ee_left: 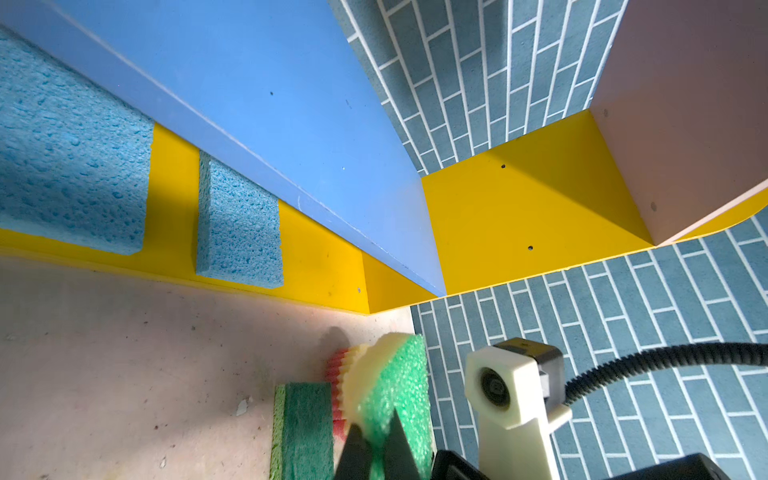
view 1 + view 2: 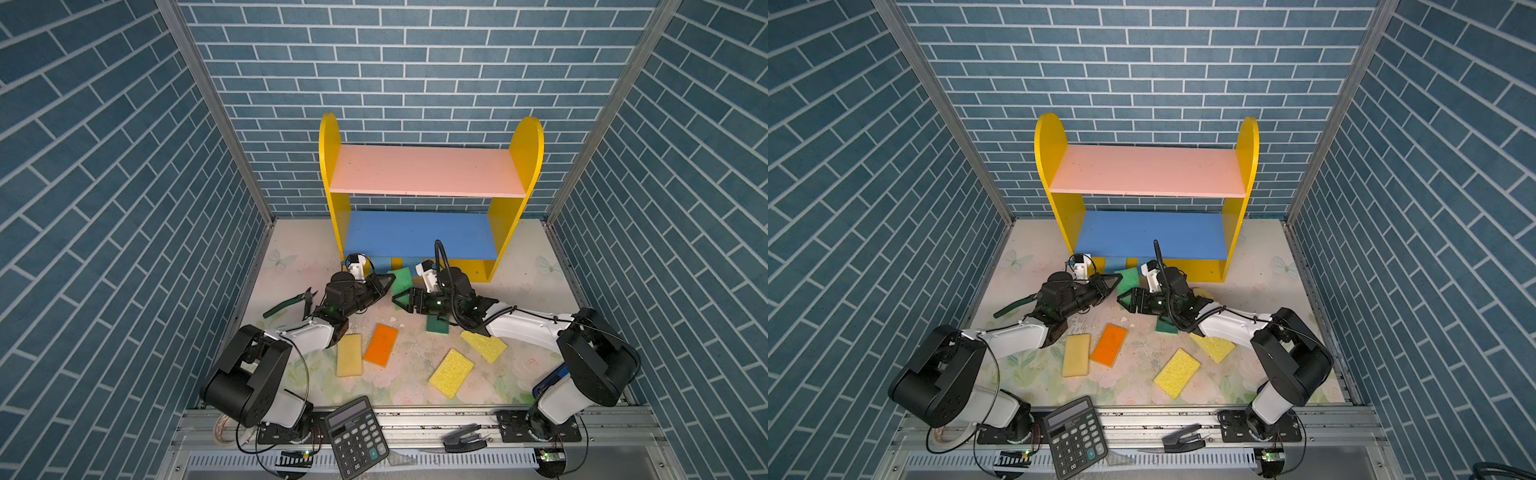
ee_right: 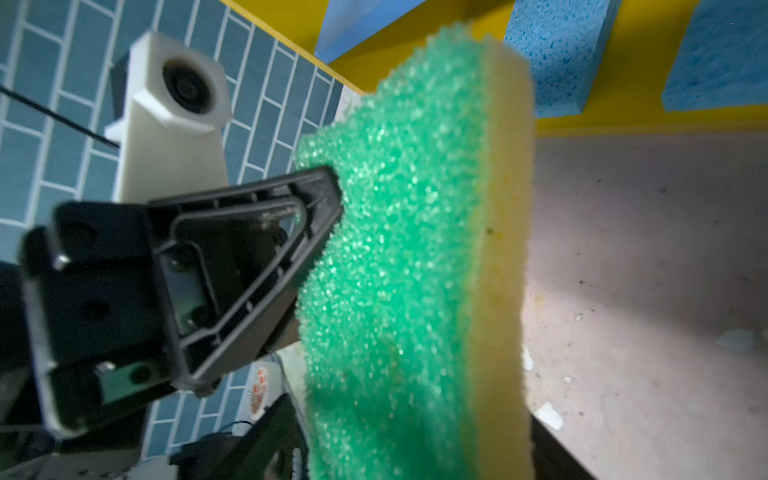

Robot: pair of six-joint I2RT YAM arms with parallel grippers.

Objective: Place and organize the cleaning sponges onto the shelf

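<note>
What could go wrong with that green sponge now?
The left gripper pinches the green sponge only at its edge, so it might flop or slip out.
The right gripper has open jaws close around it and could snag it.
Going in under the blue board, it could knock the blue sponges.

- left arm and right arm: white shells, bulky black rounded joints;
- left gripper: black, ribbed triangular fingers, small screws;
- cream camera mounts; ribbed black hose; thin black cables by the bases
</note>
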